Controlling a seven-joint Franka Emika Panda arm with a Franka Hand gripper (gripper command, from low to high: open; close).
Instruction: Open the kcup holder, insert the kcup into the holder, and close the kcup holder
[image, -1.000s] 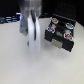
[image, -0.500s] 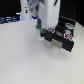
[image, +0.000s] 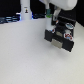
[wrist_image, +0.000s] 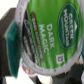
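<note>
While above the kcup holder (image: 61, 37), the kcup (wrist_image: 44, 31).

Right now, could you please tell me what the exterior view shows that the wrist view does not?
Only the exterior view shows the whole kcup holder on the white table, its tray open with pods in it. Only the wrist view shows the kcup close up, its green lid reading "Dark Magic". Both show the kcup holder's dark body.

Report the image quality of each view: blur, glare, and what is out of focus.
Exterior view: low resolution and soft, the white table evenly lit, the kcup holder smeared, the arm above it indistinct. Wrist view: the kcup fills the frame, its green lid lettering readable but soft, pale glare along its rim; surroundings out of focus.
</note>
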